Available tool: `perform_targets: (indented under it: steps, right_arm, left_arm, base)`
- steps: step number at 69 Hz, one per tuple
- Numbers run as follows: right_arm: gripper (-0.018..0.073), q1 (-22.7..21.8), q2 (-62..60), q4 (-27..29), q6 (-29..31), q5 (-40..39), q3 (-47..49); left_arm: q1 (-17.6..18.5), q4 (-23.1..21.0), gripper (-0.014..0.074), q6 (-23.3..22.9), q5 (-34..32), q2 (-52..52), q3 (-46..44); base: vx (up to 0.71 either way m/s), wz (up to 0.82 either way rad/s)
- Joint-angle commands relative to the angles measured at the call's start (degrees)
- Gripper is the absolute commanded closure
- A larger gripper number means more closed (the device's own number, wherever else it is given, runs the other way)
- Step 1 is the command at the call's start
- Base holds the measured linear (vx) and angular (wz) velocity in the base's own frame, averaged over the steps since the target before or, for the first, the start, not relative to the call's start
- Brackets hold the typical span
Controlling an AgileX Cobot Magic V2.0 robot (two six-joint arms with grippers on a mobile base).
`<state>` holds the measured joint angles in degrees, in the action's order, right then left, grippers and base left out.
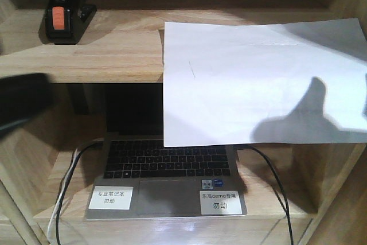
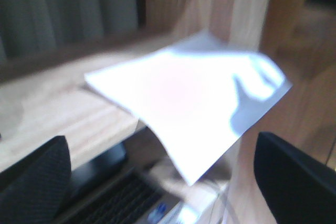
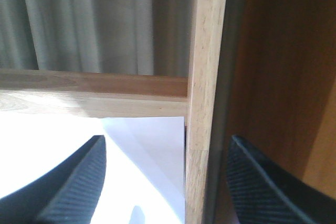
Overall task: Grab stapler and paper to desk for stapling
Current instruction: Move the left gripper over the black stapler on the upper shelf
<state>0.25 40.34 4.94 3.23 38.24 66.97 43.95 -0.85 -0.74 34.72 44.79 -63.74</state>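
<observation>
The left gripper [image 2: 160, 142] is seen with its two black fingers [image 2: 34, 182] held wide apart. Nothing is held between them. It is pointed at the paper [image 2: 189, 108], and the paper is not touched by either finger.

The right gripper [image 3: 167, 140] is held open too, and nothing is gripped by it. A wooden post [image 3: 205, 77] of the shelf unit [image 3: 94, 90] is seen in the gap between its fingers. Whether the post is touched cannot be told. A bit of the white paper is seen low down, left of the post.

The paper is laid on the right part of the upper shelf [image 1: 86, 50]. Its near half is hung out past the front edge of that shelf, so the right side of the screen [image 1: 132, 110] of a laptop [image 1: 166, 196] is hidden by it. A small dark mark [image 1: 192, 70] is seen on the sheet.

The stapler [image 1: 66, 18] is placed at the back left corner of the upper shelf, well apart from the paper. Its orange patch is turned to the front.

The laptop is set open on the lower shelf [image 1: 172, 232]. Two small white labels [image 1: 110, 197] are stuck below its keys [image 1: 166, 159]. Cables [image 1: 275, 182] are run along both of its sides.
</observation>
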Motion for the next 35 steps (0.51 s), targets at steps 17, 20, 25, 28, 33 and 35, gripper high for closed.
perform_targets:
  steps: [17,20,25,28,33,35]
  right_arm:
    - [0.0097,-0.3,0.3,-0.3,0.1,-4.1,1.5]
    - [0.0097,-0.3,0.3,-0.3,0.1,-4.1,1.5]
    - [0.0097,-0.3,0.3,-0.3,0.1,-4.1,1.5]
    - [0.0097,-0.3,0.3,-0.3,0.1,-4.1,1.5]
    - [0.0097,-0.3,0.3,-0.3,0.1,-4.1,1.5]
    - [0.0097,-0.3,0.3,-0.3,0.1,-4.1,1.5]
  left_arm:
    - [0.3,17.0,-0.0062,-14.6,3.4,19.8,-20.6]
    - [0.3,20.5,-0.0056,-17.1,5.5,21.9,-24.0]
    - [0.3,25.2,-0.0047,-21.4,10.2,25.5,-29.0]
    - [0.3,27.6,-0.0042,-23.2,13.6,27.3,-32.3]
    - [0.2,31.9,-0.0035,-25.0,18.8,29.6,-36.7]
    - [0.0,33.4,-0.0032,-25.5,21.3,30.5,-38.8]
  base:
    - [0.0,0.0]
    - [0.0,0.0]
    - [0.0,0.0]
    - [0.0,0.0]
    - [0.0,0.0]
    - [0.0,0.0]
